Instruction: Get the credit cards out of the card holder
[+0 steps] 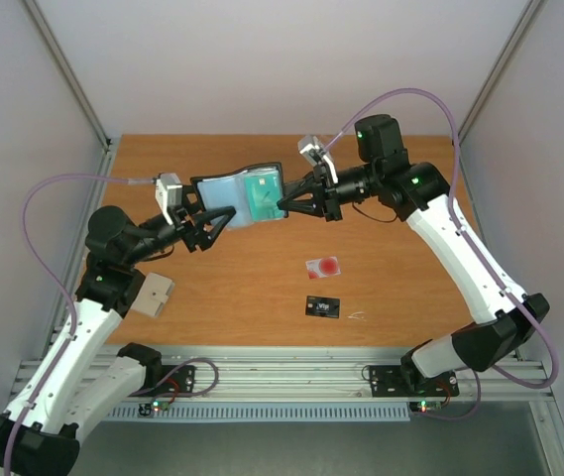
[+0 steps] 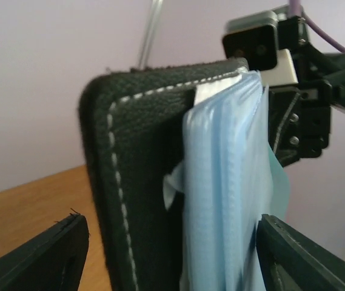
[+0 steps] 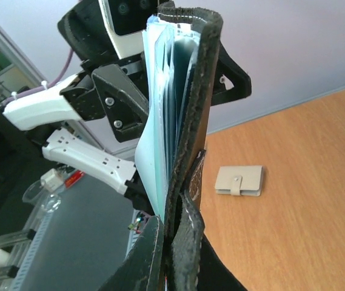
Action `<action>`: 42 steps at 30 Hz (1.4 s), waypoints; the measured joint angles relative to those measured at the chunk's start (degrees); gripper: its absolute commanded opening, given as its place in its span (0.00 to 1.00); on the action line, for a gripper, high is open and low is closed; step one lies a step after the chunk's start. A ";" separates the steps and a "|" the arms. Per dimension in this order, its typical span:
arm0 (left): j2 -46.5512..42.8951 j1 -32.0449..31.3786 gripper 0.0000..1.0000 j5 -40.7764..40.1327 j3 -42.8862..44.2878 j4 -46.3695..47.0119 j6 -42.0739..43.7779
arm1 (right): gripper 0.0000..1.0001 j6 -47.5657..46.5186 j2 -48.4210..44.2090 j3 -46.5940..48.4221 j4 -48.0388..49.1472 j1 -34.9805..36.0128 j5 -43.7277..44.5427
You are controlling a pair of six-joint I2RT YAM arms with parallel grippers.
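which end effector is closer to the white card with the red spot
Right. The right end effector, at the right edge of the card holder, is just up-left of the white card in the top view; the left end effector is at the holder's left edge, farther off.

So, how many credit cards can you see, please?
3: the red-spotted card and the black card lie on the table; a teal card sits in the card holder. Others may be hidden inside.
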 measured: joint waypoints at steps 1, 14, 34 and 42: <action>0.13 0.00 0.67 1.38 -0.13 0.74 -0.87 | 0.01 -0.92 0.31 0.72 -1.05 0.00 -0.52; 0.96 -0.02 0.00 11.78 -0.50 5.46 -7.69 | 0.37 -3.13 2.67 2.71 -6.93 -2.43 0.61; 2.80 -0.57 0.00 -14.14 -1.90 -6.73 -13.31 | 0.20 12.31 7.37 8.61 -0.31 20.00 55.95; 2.84 -0.85 0.00 -14.25 -1.90 -6.27 -14.71 | 0.14 12.33 14.36 14.36 0.09 21.62 57.59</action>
